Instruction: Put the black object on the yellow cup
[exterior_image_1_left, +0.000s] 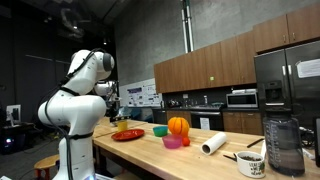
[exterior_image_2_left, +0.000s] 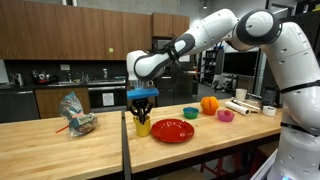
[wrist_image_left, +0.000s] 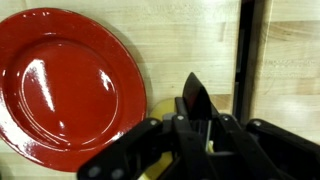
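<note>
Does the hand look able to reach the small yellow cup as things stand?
Likely yes: the hand, shut on the long black bar, hangs directly above the small yellow cup; nothing shows between them.

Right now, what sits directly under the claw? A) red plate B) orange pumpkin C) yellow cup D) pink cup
C: in an exterior view the claw hangs right above the yellow cup, with the red plate beside the cup; the wrist view shows the black bar clamped in the claw.
</note>
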